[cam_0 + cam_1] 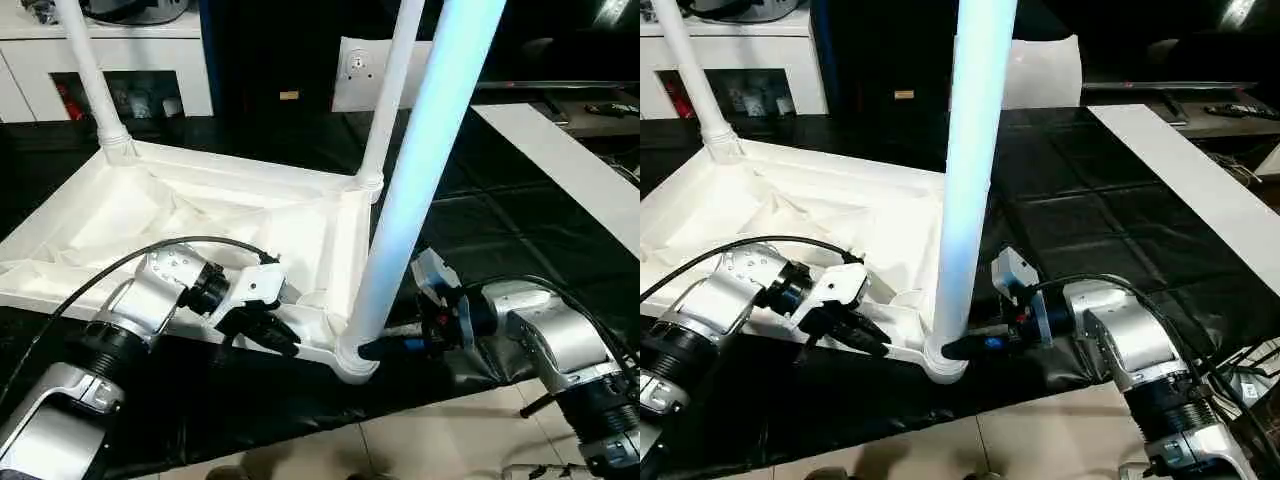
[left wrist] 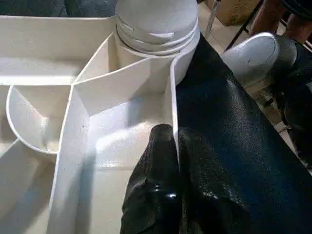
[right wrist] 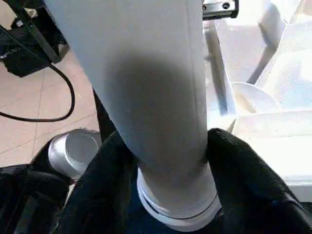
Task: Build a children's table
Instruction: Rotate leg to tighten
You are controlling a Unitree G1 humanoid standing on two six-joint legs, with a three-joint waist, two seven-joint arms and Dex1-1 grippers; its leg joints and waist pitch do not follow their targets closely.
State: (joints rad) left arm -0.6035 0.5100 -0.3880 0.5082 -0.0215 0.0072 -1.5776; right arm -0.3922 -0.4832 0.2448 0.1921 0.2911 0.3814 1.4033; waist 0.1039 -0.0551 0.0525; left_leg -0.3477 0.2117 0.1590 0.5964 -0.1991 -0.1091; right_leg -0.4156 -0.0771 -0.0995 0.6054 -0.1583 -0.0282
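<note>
Table leg (image 1: 410,190) stands between the right tool's (image 1: 975,347) fingers.

The near leg (image 1: 420,170) runs off the top edge; its base hides one of the right hand's (image 1: 385,350) fingertips. The tabletop's (image 1: 150,215) left end is cropped.

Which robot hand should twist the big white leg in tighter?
Probably the right. The right gripper already has its fingers either side of the near leg, just above its socket. The left gripper is pinching the tabletop rim, holding it steady.
</note>
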